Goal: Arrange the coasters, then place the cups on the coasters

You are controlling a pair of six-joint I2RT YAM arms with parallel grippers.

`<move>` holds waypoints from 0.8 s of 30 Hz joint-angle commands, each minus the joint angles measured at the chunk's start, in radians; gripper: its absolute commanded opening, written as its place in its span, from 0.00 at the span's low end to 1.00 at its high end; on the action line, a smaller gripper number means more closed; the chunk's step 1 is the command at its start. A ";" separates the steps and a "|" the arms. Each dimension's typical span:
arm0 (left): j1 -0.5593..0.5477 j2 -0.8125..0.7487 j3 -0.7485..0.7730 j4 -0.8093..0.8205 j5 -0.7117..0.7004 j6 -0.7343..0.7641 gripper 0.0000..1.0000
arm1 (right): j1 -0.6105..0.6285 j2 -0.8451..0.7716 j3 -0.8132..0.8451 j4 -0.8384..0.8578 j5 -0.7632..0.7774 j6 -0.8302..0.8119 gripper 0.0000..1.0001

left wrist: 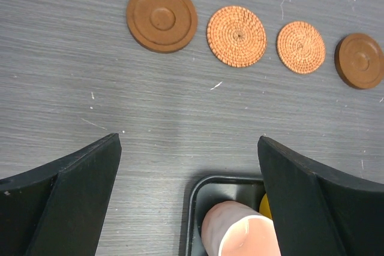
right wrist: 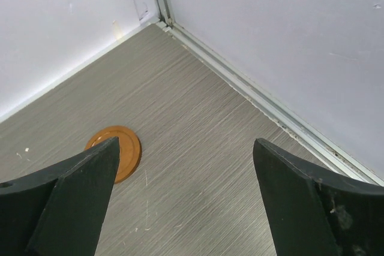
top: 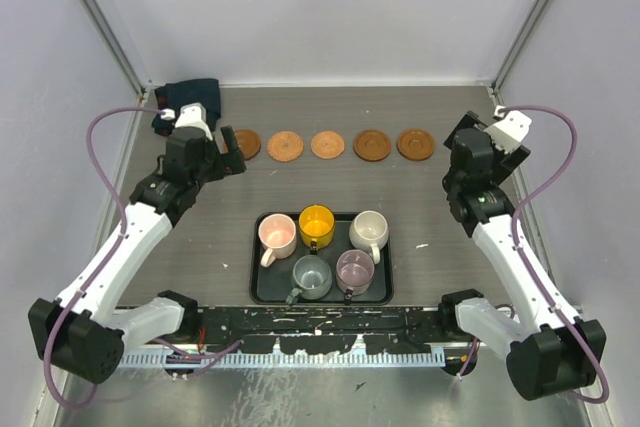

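Left tool (left wrist: 187,142) spread wide, gripping nothing; pink cup (left wrist: 240,235) sits in the tray (left wrist: 195,208) just beneath it, coasters (left wrist: 236,35) lined up ahead on the tabletop (left wrist: 180,112). Right tool (right wrist: 185,145) likewise released, a brown coaster (right wrist: 129,151) beside one finger.

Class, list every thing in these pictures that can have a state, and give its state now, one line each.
Coasters: five, flat in a row, bare.
Mugs: five, upright, none on a coaster.
Tray: carries all five mugs.
Left gripper: open, empty.
Right gripper: open, empty.
Cloth: crumpled at the far left corner.
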 commanded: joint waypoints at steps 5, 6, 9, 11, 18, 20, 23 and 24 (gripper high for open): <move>0.006 -0.103 0.004 -0.071 -0.095 -0.013 0.98 | -0.003 -0.088 -0.004 -0.008 -0.014 0.052 0.96; 0.006 -0.105 0.004 -0.089 -0.093 -0.012 0.98 | -0.003 -0.087 0.003 -0.035 -0.028 0.062 0.96; 0.005 -0.110 -0.004 -0.126 -0.082 -0.016 0.98 | -0.003 -0.071 0.025 -0.120 -0.062 0.091 0.96; 0.006 -0.112 -0.011 -0.147 -0.094 -0.034 0.98 | -0.003 -0.059 0.040 -0.176 -0.079 0.106 0.96; 0.006 -0.146 -0.036 -0.215 -0.183 -0.094 0.98 | -0.004 -0.082 0.035 -0.270 -0.114 0.118 0.96; 0.006 -0.173 -0.057 -0.210 -0.188 -0.104 0.98 | -0.004 -0.089 0.038 -0.287 -0.144 0.125 0.97; 0.006 -0.218 -0.089 -0.203 -0.197 -0.122 0.98 | -0.004 -0.072 0.066 -0.342 -0.200 0.150 1.00; 0.006 -0.232 -0.099 -0.200 -0.201 -0.128 0.98 | -0.004 -0.063 0.079 -0.366 -0.209 0.159 1.00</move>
